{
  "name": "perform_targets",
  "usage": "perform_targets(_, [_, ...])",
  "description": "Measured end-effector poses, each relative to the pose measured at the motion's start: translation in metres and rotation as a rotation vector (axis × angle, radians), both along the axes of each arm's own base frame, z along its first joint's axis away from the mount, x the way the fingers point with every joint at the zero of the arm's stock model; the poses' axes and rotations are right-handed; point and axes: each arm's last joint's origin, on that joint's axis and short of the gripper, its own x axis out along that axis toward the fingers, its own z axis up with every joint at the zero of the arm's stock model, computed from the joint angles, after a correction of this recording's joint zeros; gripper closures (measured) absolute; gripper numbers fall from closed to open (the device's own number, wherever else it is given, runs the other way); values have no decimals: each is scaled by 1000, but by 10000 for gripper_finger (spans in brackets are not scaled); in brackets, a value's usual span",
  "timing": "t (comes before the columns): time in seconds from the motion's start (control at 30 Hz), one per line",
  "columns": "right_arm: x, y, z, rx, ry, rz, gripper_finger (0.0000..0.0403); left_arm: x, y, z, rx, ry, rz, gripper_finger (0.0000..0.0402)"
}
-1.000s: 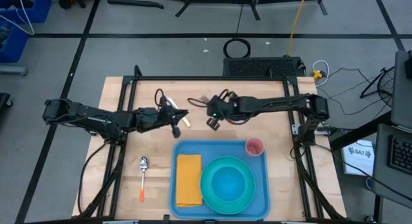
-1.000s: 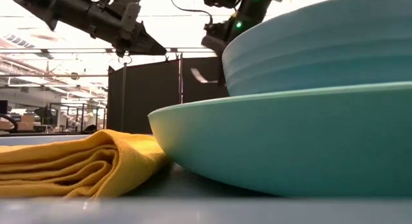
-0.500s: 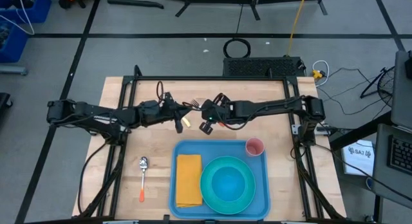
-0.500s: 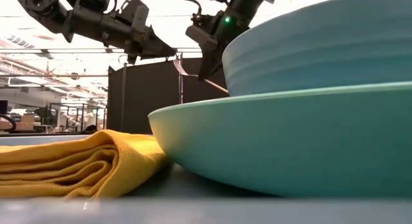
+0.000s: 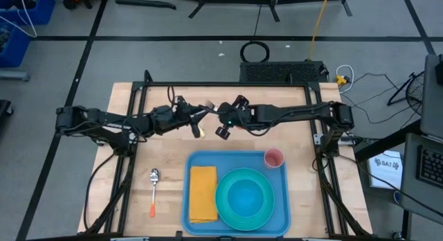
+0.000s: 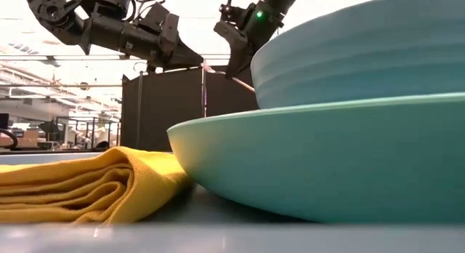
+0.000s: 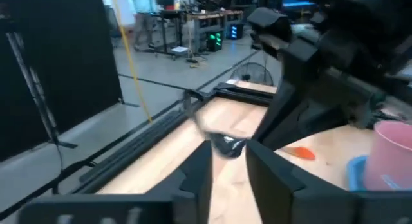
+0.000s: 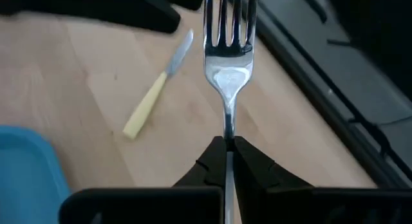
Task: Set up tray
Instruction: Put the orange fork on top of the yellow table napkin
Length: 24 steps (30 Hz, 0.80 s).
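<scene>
My right gripper (image 5: 220, 122) is shut on a metal fork (image 8: 228, 63) above the far middle of the table, and the tines (image 5: 208, 104) point toward the left arm. My left gripper (image 5: 200, 116) is open. In the left wrist view its fingers stand on either side of the blurred fork head (image 7: 225, 145). The blue tray (image 5: 277, 212) lies at the near middle. It carries a folded yellow-orange napkin (image 5: 203, 193), a turquoise plate with a bowl (image 5: 243, 195), and a pink cup (image 5: 274, 158) in its far right corner. My right gripper pinches the fork's thin neck (image 8: 228, 130), just behind the head, between its two fingers. The fingers lie along the fork. The fork is lifted clear of the table and sticks out forward with its tines toward the left gripper. My left gripper: I cannot tell whether its fingers touch the fork head.
A knife with a yellow handle (image 5: 198, 130) lies on the wood just below both grippers. A spoon with an orange handle (image 5: 153, 192) lies left of the tray. A black frame (image 5: 228, 84) runs along the table's far edge and sides.
My left gripper has moved toward the table's right and far edge and up, closing in on the fork. My right gripper has shifted slightly left and risen, carrying the fork, whose tines now reach the left gripper's fingers.
</scene>
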Motion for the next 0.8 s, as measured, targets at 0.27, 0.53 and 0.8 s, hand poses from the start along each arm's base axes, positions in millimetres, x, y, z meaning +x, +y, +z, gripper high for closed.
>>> perform_targets(0.27, [1,-4,9,-31,-44,23,403,0,1,2,-6,-25,36,217])
perform_targets(0.53, [4,-5,11,-45,-76,36,403,0,1,12,14,-129,18,194])
perform_targets(0.8, [7,-5,15,-66,-115,53,403,-2,9,15,-62,-203,50,214])
